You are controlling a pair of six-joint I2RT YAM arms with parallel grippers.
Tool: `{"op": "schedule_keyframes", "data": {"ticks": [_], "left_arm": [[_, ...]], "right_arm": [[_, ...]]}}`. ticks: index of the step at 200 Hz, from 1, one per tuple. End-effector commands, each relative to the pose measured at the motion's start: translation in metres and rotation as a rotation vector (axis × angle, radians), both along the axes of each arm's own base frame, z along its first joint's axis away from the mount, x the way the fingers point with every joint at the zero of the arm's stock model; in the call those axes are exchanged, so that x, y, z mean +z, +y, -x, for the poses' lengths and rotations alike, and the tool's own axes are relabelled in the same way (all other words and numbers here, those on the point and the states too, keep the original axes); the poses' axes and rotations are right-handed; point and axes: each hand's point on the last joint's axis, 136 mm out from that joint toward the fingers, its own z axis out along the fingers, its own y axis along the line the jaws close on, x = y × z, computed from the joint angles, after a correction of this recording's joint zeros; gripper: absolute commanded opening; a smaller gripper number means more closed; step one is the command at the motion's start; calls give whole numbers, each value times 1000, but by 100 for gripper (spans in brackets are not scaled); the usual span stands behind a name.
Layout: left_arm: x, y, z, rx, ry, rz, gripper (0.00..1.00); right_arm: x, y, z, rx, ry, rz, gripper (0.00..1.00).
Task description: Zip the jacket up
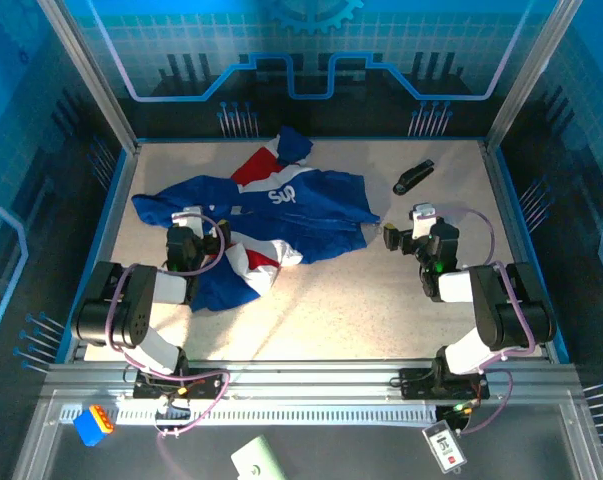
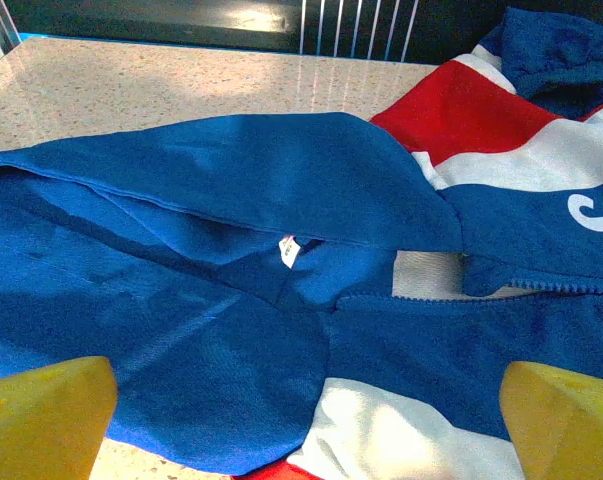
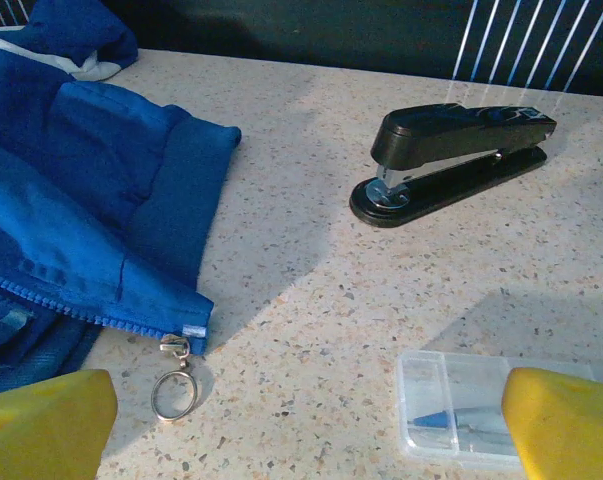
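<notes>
**Hovering wide open over an unzipped jacket (image 1: 311, 205)**

Lying crumpled on the table (image 1: 381, 300), left of centre, front unfastened. Left gripper (image 1: 203, 228) poised over the near edge of the cloth, fingers spread wide, clamped on nothing. Right gripper (image 1: 406, 225) just beside the hem corner, likewise spread and holding nothing.

Possible trouble from here:
- Pinching cloth instead of the zipper pull (image 3: 173, 385), which lies flat on the table, touching the hem corner, with a thin ring hard to get under.
- Dragging the whole garment sideways, if pulled with nothing anchoring the hem.
- Jamming on bunched fabric, given the folds and the red-and-white panel doubled up near the left arm.
- Running the slider along one row of teeth alone, if the second row is not seated first. Seating of that second row: impossible to tell.
- Nudging the stapler (image 3: 451, 160) or the clear plastic box (image 3: 461, 405), both near the right fingers.

Long axis running left to right across the table, slightly tilted. Hood end apparently pointing toward the left side, judging by the neck tag in the left wrist view. Hem and zipper foot pointing right, toward the right gripper. One blue part thrown toward the far edge. Zipper travel therefore judged right to left.
</notes>
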Motion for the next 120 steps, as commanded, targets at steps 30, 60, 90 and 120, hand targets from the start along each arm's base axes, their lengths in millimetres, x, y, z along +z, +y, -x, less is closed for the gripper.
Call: {"op": "schedule_keyframes", "data": {"ticks": [30, 60, 90, 120], "left_arm": [[11, -2, -4, -21, -26, -5, 99], [11, -1, -4, -19, -26, -6, 99], [10, -2, -4, -21, -25, -5, 99], [10, -2, -4, -21, -25, -5, 99]], "right_arm": [[7, -3, -3, 1, -17, -2, 100], [7, -2, -3, 2, -18, -1, 100], [7, -3, -3, 1, -18, -1, 100], [7, -2, -3, 2, -17, -1, 100]]}}
